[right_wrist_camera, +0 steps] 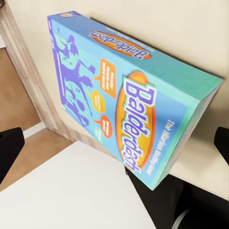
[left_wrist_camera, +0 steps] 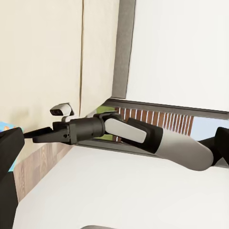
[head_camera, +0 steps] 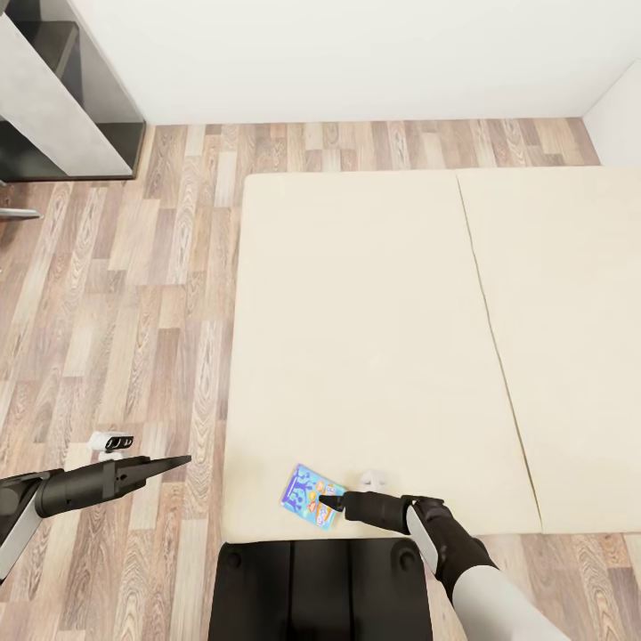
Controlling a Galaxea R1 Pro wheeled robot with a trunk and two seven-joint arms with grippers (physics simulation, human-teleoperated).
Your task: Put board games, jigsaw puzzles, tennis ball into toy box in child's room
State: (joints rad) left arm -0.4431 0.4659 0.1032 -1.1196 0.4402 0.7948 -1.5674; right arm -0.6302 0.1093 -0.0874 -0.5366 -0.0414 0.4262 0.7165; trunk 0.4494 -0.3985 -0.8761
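**Closing in on the board game at the bed's near edge**

The right end effector [head_camera: 331, 501] is reaching the blue, flat cardboard Balderdash board game box [head_camera: 312, 497]. In the right wrist view its dark fingertips [right_wrist_camera: 10, 148] are standing apart, spread wide on either side of the box [right_wrist_camera: 129, 100], gripping nothing yet. The box is lying flat on the cream bed mattress [head_camera: 374, 312], right at its near edge above the wooden plank floor [head_camera: 133, 294]. A good grasp is calling for centring the box between the jaws, since it is sitting skewed, then squeezing across its narrower span. The left end effector [head_camera: 169, 463] is hanging idle over the floor; I cannot tell whether it is spread or closed.
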